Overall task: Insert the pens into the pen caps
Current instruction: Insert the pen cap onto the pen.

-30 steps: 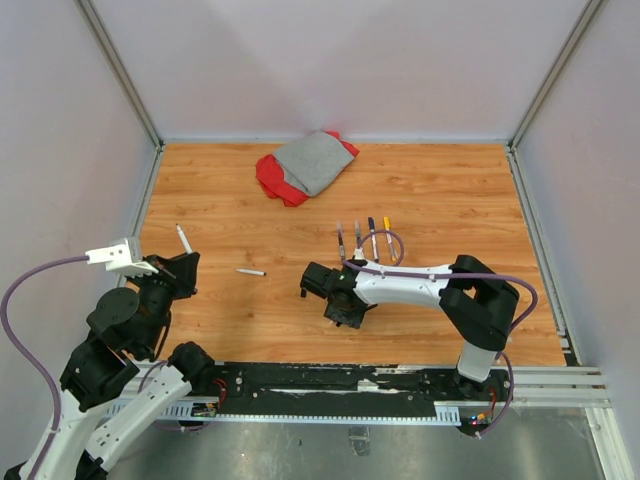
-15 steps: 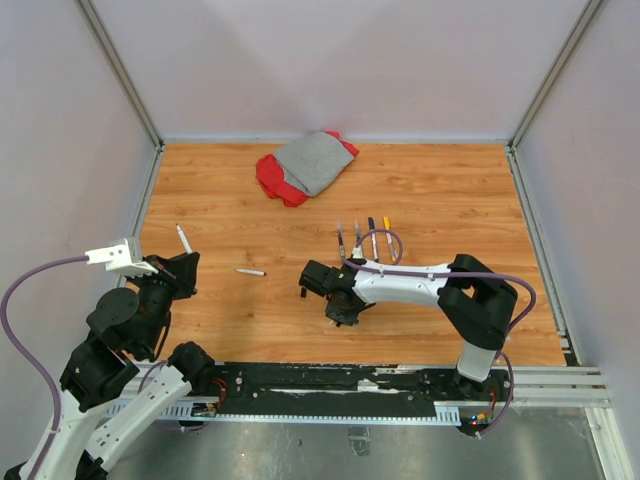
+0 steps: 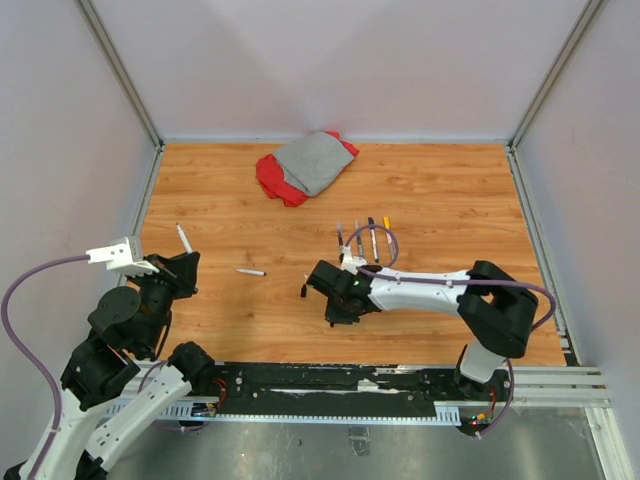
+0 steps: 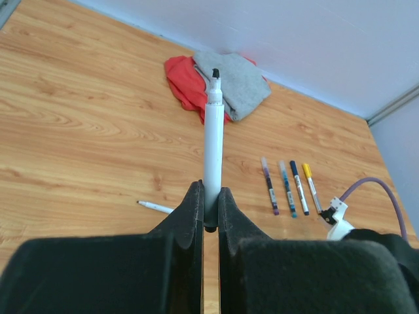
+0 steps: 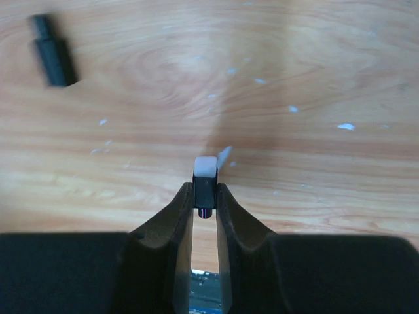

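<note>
The pen (image 4: 213, 150) I have in the left gripper (image 4: 209, 196) stands clamped between the two jaws, which are pressed tight on its lower barrel. Its dark tip is bare and points toward the far side of the table (image 3: 450, 190). That arm sits at the near left.

The right gripper (image 5: 205, 193) is down low over the wood near the middle of the table. Its jaws are pinched on a pen cap (image 5: 205, 176), a small dark piece with a white end that sticks out just past the fingertips. A second, loose black cap (image 5: 54, 51) lies on the boards to the far left in the right wrist view, apart from the gripper.

A row of four pens (image 3: 357, 238) lies side by side just beyond the right arm, their ends purple, teal, dark and yellow. A thin white stick (image 3: 250, 271) with a dark tip lies between the two arms. At the far edge a grey cloth (image 3: 312, 160) rests on a red cloth (image 3: 272, 178).
</note>
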